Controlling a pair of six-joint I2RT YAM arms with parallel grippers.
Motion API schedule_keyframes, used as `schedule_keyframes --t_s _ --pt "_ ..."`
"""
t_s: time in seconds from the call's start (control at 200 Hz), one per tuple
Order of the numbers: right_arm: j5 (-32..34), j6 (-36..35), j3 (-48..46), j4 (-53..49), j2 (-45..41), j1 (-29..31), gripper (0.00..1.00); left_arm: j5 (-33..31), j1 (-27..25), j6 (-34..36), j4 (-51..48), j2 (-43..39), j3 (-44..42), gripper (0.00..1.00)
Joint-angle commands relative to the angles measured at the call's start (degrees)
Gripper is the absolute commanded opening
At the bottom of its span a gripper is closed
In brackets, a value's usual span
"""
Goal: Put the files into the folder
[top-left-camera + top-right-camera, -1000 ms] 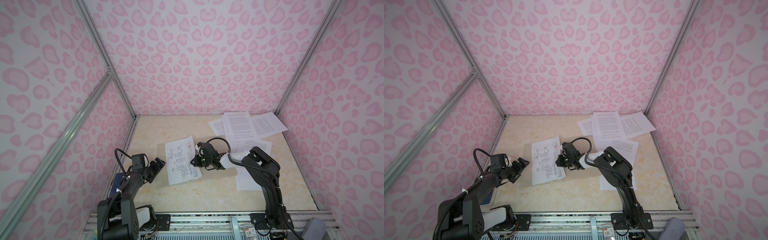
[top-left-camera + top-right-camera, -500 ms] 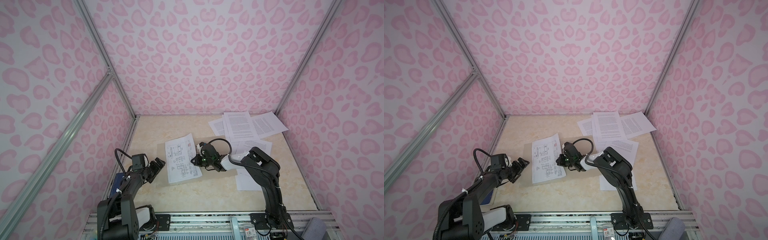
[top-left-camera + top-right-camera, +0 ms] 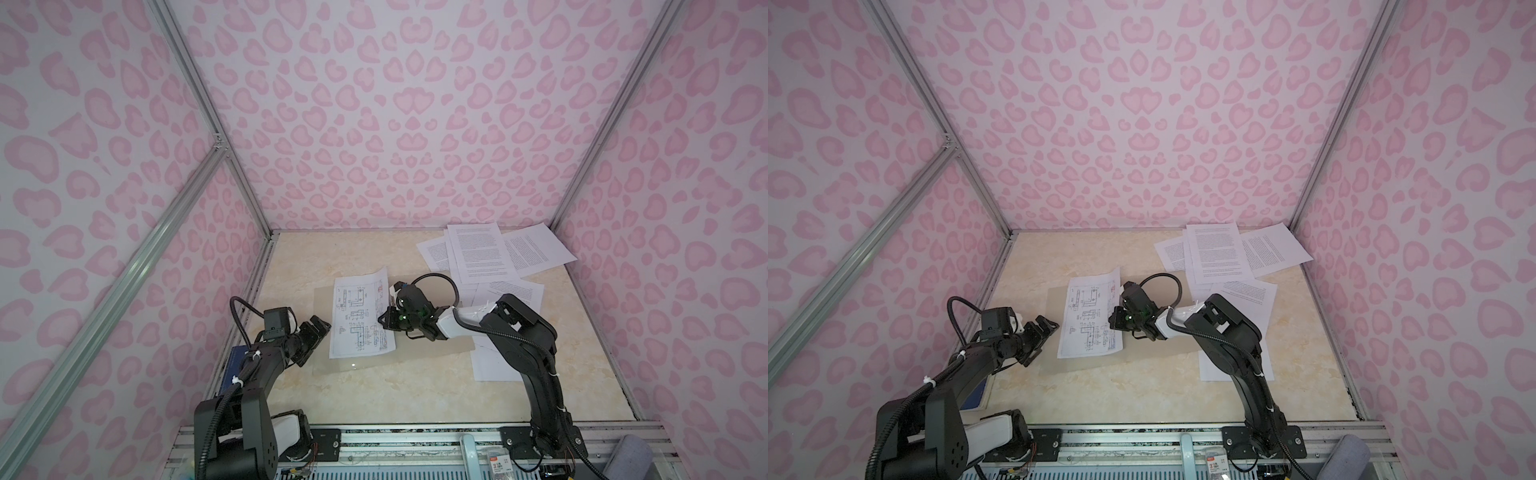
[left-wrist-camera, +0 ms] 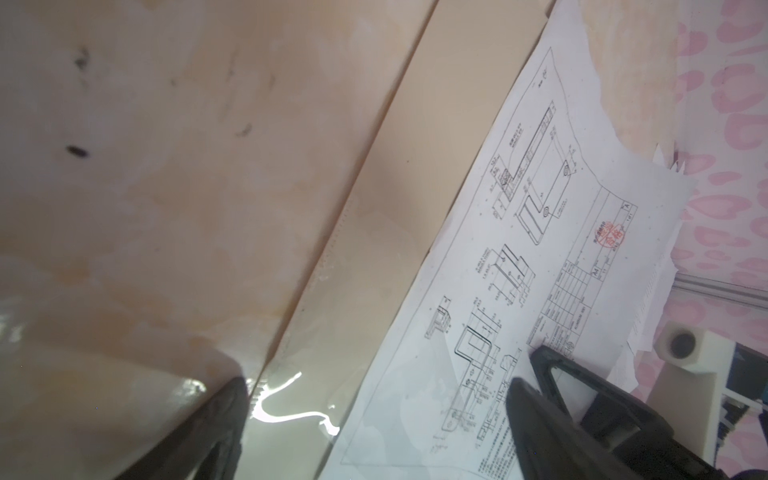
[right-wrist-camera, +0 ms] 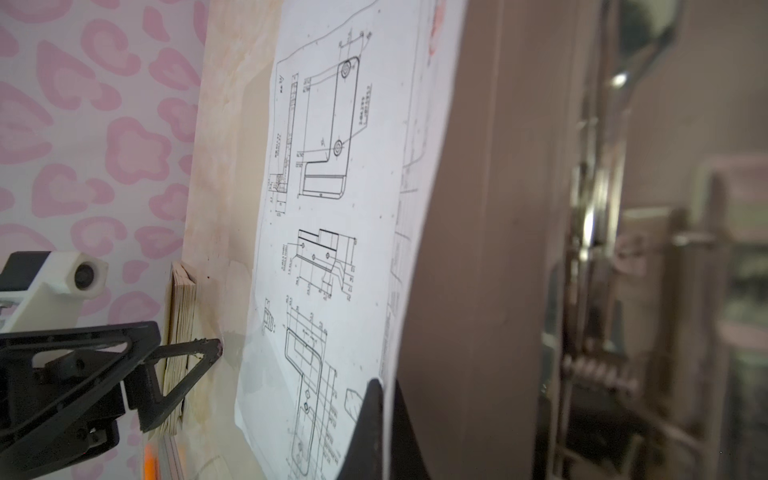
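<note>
My right tool (image 3: 384,326) is pinched together on the right-hand edge of the drawing sheet (image 3: 359,320). In the right wrist view the paper's edge runs straight down between the two black fingers (image 5: 368,415), which are clamped on it. That sheet, one of the files, lies across the folder (image 3: 432,351). The folder is a flat grey-beige rectangle set at a slight slant in the middle of the table (image 3: 415,395). Bare folder shows to the left of the sheet, below it, and to the right under my right wrist. The sheet's far right corner curls up off the surface.

My left tool (image 3: 318,332) has its jaws wide apart and holds nothing. It sits low at the folder's left side. In the left wrist view one finger (image 4: 224,415) is over the table just outside the folder's edge and the other is over the printed drawing. I cannot tell whether either one touches. A glossy clear film seems to cover the near part of the sheet there, but the glare leaves me unsure.

The other files reach right up to the folder's right end. A fan of printed text sheets (image 3: 478,249) lies in the far right corner. More sheets (image 3: 494,365) lie under my right arm. A dark blue book (image 3: 237,365) sits at the table's left edge beneath my left arm.
</note>
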Motion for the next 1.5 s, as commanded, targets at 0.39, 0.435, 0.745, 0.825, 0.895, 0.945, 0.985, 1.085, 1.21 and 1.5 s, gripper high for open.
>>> schedule_keyframes --t_s 0.39,0.435,0.745,0.825,0.895,0.945,0.985,1.085,1.21,1.5 --pt "-0.52 -1.68 1.45 -1.14 1.62 1.57 0.00 -1.28 -0.01 -0.48 -6.43 -0.21 -0.50 0.98" --pt "-0.75 -1.15 0.77 0.34 1.51 1.66 0.00 -1.29 -0.02 -0.58 -6.46 -0.24 -0.57 0.98" --pt "-3.99 -0.58 -0.94 8.17 -0.03 -0.40 0.00 -1.62 -0.03 -0.48 -7.14 -1.24 -0.43 0.98" --pt "-4.99 -2.17 -0.64 8.41 -1.05 -0.51 0.00 -1.56 0.01 -0.48 -7.17 -1.31 -0.41 0.98" --pt "-6.31 -2.34 0.08 8.89 -0.97 -0.43 0.00 -1.48 -0.02 -0.44 -7.07 -1.07 -0.40 0.98" --pt "-7.11 -2.34 0.40 9.52 -0.53 -0.25 0.00 -1.36 -0.02 -0.59 -6.82 -0.94 -0.43 0.98" --pt "-7.69 -2.34 0.59 9.94 -0.13 -0.08 0.00 -1.27 -0.02 -0.66 -6.85 -0.94 -0.47 0.98" --pt "-8.87 -1.95 0.59 11.66 0.58 0.19 0.00 -1.09 0.01 -0.74 -6.85 -1.05 -0.34 0.98" --pt "-10.12 -1.56 0.60 13.54 1.44 0.25 0.00 -1.13 -0.04 -0.74 -6.89 -1.12 -0.30 0.98" --pt "-11.34 3.90 -2.01 23.92 4.11 -0.03 0.00 -1.14 -0.02 -1.01 -6.61 -1.12 -0.54 0.98"
